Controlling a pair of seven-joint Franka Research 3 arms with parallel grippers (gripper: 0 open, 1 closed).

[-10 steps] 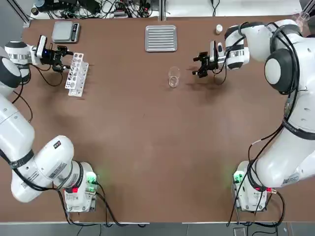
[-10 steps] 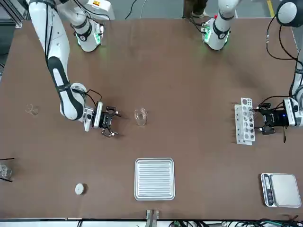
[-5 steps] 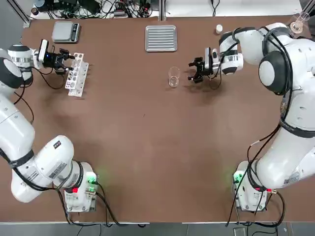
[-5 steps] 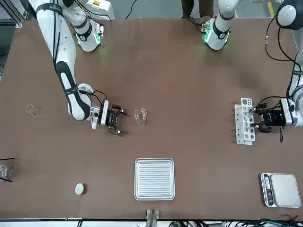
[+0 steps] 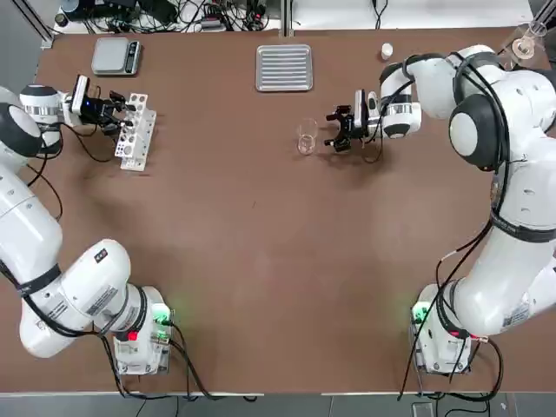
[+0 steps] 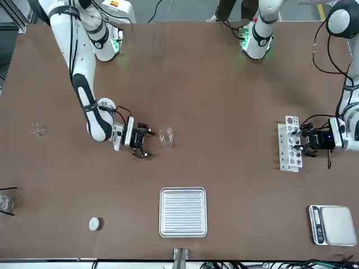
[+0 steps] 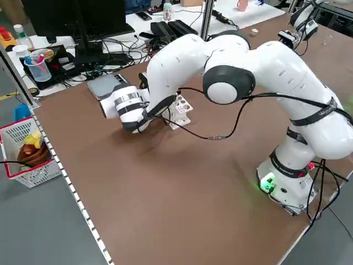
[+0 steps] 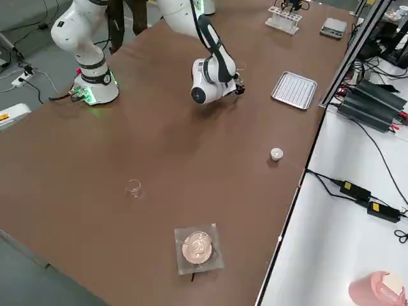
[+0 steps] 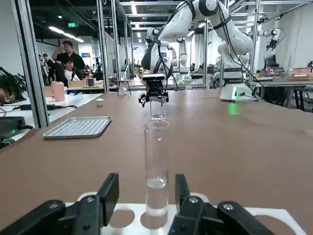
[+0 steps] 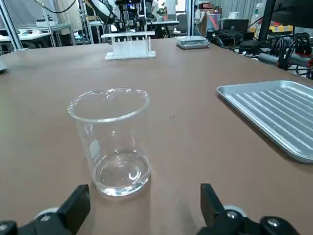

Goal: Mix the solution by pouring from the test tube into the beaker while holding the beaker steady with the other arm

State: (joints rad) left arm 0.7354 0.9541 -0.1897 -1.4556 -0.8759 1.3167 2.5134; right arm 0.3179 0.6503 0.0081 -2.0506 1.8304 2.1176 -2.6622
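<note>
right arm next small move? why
Probably a short advance of the right gripper toward the beaker, then close. Its fingers are open and aimed at the beaker, which stands upright just ahead of them, not yet between them. The left gripper already straddles the test tube in the rack, so the beaker likely needs holding first.

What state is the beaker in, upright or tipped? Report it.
Upright. In the right wrist view the beaker stands on its flat base on the table, round rim level and facing up, with the open right gripper just short of it.
</note>
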